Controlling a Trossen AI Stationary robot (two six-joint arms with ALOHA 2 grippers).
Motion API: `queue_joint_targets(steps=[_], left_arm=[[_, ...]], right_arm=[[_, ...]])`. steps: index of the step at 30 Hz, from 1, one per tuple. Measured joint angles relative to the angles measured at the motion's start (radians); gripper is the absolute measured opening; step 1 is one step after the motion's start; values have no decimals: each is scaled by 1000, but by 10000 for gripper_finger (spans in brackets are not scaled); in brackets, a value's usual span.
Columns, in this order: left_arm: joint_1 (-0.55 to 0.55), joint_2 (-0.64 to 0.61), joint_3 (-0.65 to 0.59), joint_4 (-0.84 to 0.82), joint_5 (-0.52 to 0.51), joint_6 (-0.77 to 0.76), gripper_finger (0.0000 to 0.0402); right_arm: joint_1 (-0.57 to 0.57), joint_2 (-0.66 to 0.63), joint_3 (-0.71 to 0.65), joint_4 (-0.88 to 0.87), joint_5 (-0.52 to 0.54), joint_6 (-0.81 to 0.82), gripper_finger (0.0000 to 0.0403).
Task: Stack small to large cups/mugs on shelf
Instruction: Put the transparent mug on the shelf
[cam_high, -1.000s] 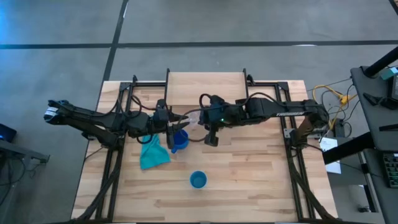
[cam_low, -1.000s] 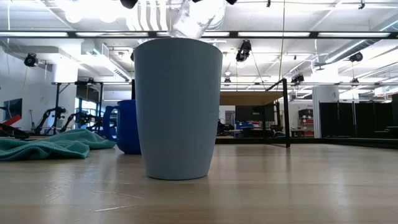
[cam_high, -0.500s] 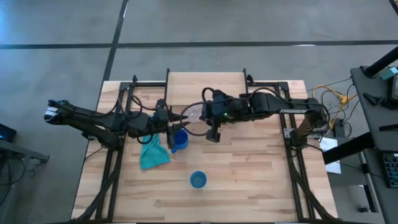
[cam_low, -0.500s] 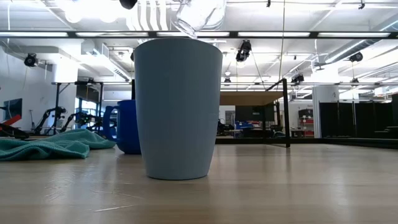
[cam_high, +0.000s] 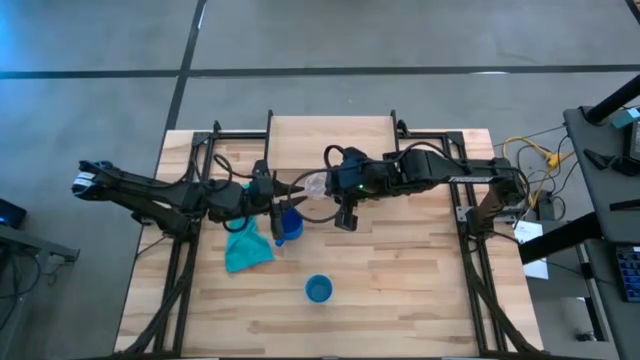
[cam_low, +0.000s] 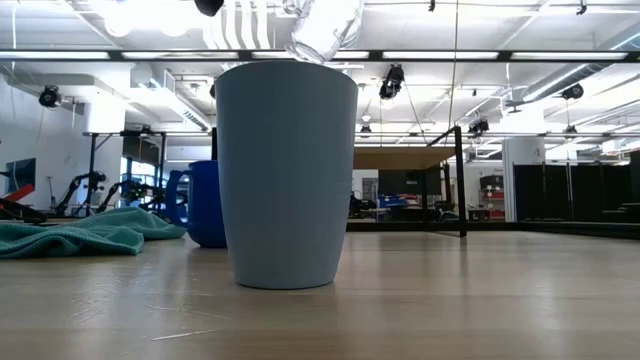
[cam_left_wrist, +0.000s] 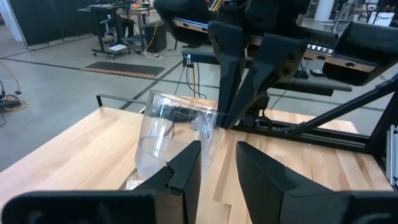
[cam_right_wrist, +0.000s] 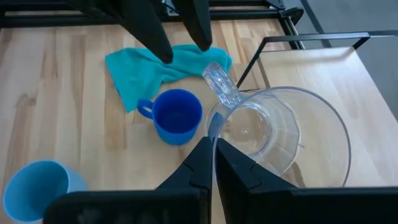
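Note:
My right gripper (cam_high: 328, 185) is shut on the clear glass cup (cam_right_wrist: 280, 130), held in the air near the wooden shelf (cam_high: 330, 135). The glass shows at the top of the low view (cam_low: 325, 25), tilted. My left gripper (cam_left_wrist: 219, 152) is open, level with the glass and just to its left, its fingertips by the glass's side (cam_left_wrist: 165, 134). The dark blue mug (cam_high: 288, 225) stands on its base on the table below them, beside the teal cloth (cam_high: 245, 245). The lighter blue cup (cam_high: 318, 290) stands upright nearer the front edge. My right gripper pinches the glass cup's wall at its rim (cam_right_wrist: 213, 132), one finger inside and one outside. The fingers come from the table's right side, slanting down. The glass is lifted clear of the table and tilted.
The shelf's thin black legs and rail (cam_right_wrist: 311, 37) stand close to the glass on the far side. The lighter blue cup fills the middle of the low view (cam_low: 287, 175). Bare tabletop (cam_high: 420, 280) lies at the near right.
My right gripper has carried the glass cup a little up and toward the table's far edge, and the glass has turned somewhat in the air.

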Motion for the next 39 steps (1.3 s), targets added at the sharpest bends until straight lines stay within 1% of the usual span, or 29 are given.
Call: queue_joint_targets(steps=[5,11,39], left_arm=[[0,15,-4,7,-2,0,89],[7,12,-1,24,-48,0,89],[11,12,4,28,-41,0,89]], right_arm=[[0,0,0,2,-1,-3,8],[0,0,-1,2,-33,-10,8],[-2,0,-1,23,-34,-48,8]])
